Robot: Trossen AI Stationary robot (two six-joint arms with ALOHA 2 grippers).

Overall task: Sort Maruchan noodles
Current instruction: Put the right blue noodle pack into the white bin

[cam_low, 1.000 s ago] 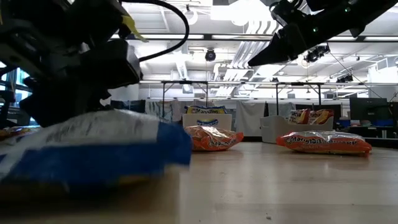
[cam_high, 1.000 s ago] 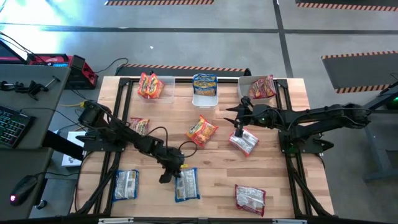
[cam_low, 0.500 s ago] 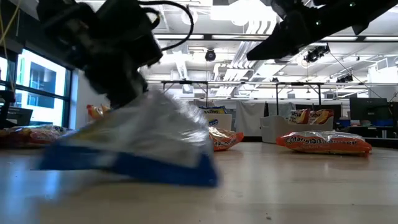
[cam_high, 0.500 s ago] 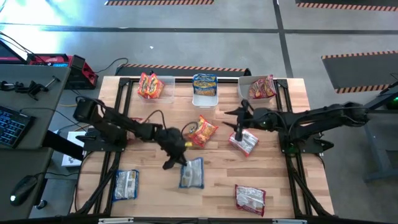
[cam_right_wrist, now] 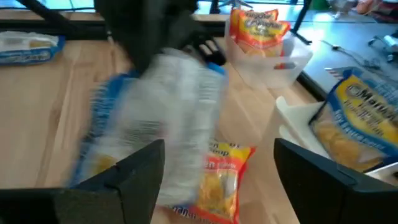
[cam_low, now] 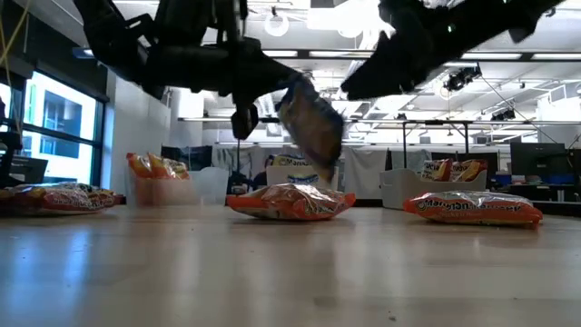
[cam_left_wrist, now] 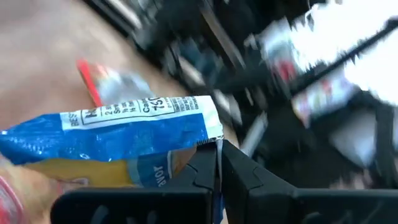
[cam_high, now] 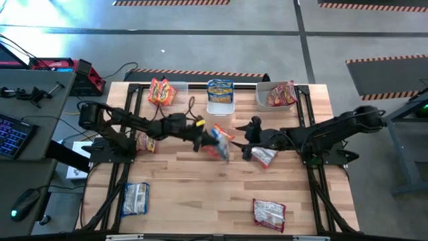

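Blue packet aloft, in transit toward the middle bin.

Left gripper (cam_high: 200, 140) is pinched onto the blue packet (cam_high: 218, 142) by one edge, so it hangs clear of the table, directly above an orange packet (cam_low: 290, 202). Just beside it, the right gripper (cam_high: 249, 142) stands spread wide, holding nothing, over another orange packet (cam_high: 264, 156). Beyond, the middle bin (cam_high: 221, 106) already holds a blue one, likely the destination.

Blue packet (cam_high: 219, 142) now airborne over table centre in left gripper (cam_high: 202, 140).
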